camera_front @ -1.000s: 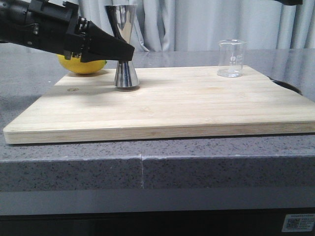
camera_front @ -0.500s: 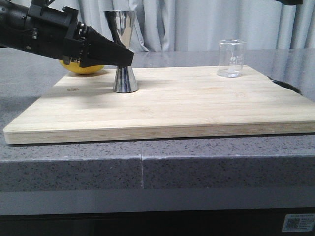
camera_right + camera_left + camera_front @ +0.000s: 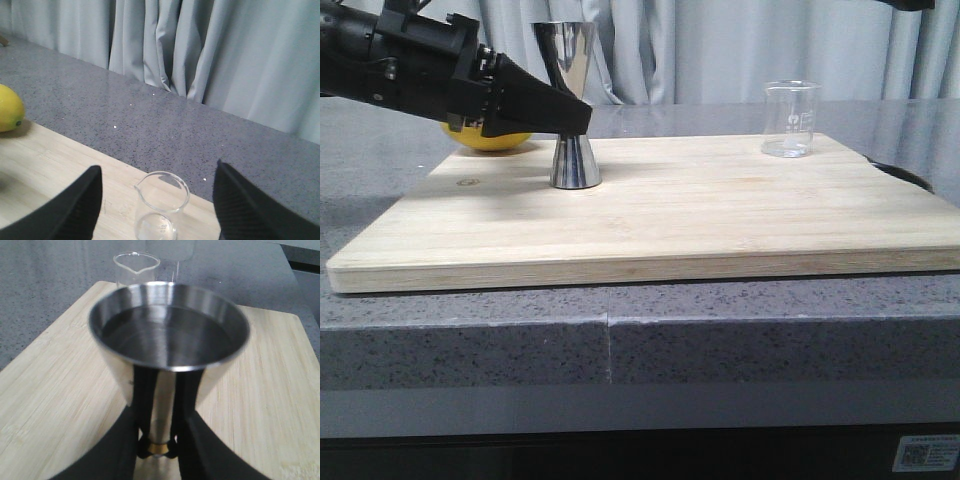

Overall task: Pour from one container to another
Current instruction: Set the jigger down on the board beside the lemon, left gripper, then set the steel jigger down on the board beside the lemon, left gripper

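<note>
The steel jigger (image 3: 567, 60) stands on the left part of the wooden board (image 3: 700, 210). My left gripper (image 3: 582, 115) is shut on its narrow waist at the gold band (image 3: 159, 447), and its black fingers (image 3: 187, 405) run along both sides of the upper cone (image 3: 170, 330). The clear glass beaker (image 3: 790, 120) stands upright at the board's far right corner, untouched. My right gripper (image 3: 157, 167) hangs open above it, and the beaker (image 3: 161, 210) shows below the gap between the fingers. Whether either vessel holds liquid does not show.
A yellow lemon (image 3: 490, 138) lies on the board's far left corner, partly hidden by my left arm. Grey curtains (image 3: 200, 50) close off the back. A dark round opening (image 3: 910, 178) sits by the board's right edge.
One second ago the left arm sat slightly higher and the jigger stood upright. The arm has since come down a little and the jigger stands straight. Nothing has moved in the last half second.
</note>
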